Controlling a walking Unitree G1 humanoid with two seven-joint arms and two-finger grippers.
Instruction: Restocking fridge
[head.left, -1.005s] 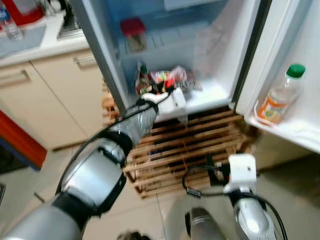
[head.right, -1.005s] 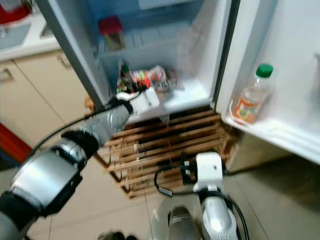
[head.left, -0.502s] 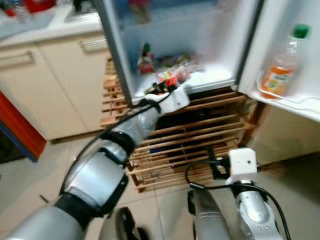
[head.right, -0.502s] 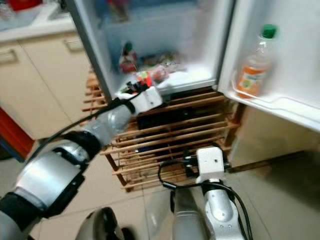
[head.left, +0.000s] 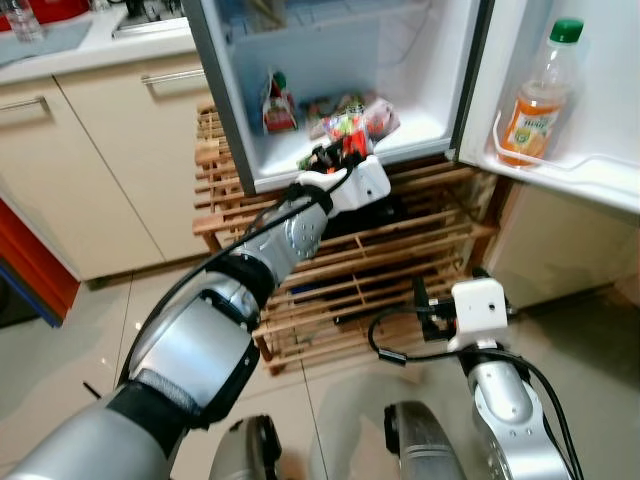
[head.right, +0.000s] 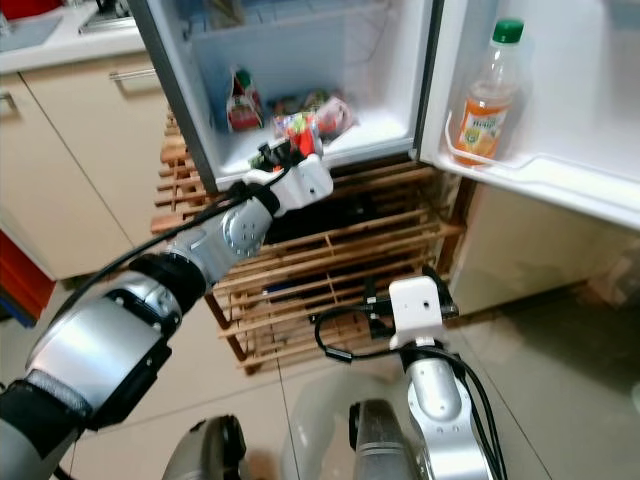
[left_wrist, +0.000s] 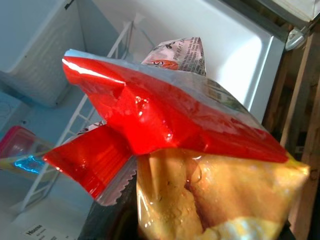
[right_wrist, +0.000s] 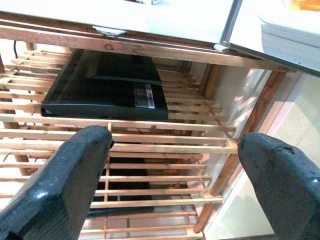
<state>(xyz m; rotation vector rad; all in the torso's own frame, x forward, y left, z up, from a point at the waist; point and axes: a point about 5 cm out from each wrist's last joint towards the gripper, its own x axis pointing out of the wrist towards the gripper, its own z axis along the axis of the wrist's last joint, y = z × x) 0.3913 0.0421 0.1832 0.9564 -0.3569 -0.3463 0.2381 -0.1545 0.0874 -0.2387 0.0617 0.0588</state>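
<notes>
The red and yellow snack bag (left_wrist: 175, 150) is pinched in my left claw (head.left: 335, 165), held just at the front lip of the open fridge (head.left: 420, 60), over the edge of its bottom shelf. From my left wrist I see the crinkled red top and the clear yellow lower part of the bag close up, with the white fridge floor and a wire rack behind it.

On that shelf there is already a small pile of packets (head.left: 355, 115) near the front and a red-labelled carton (head.left: 277, 100) standing further toward the hinge-less wall. I judge the step in hand to be setting this bag down inside. To do it well, I should carry the bag further in past the lip before letting go, so it cannot slide off the edge onto the wooden rack (head.left: 390, 270) below. The bare white floor beside the pile looks like the better spot; dropping it on top of the packets risks a tumble. The bag is soft and slippery-looking, so I would lower it until it rests on the shelf, then part my fingers and draw straight back.

My right claw (right_wrist: 175, 175) hangs wide open and idle, low before the wooden rack, holding nothing. The orange drink bottle (head.left: 535, 90) stands upright in the door shelf (head.left: 590, 175), well apart from my reach path.
</notes>
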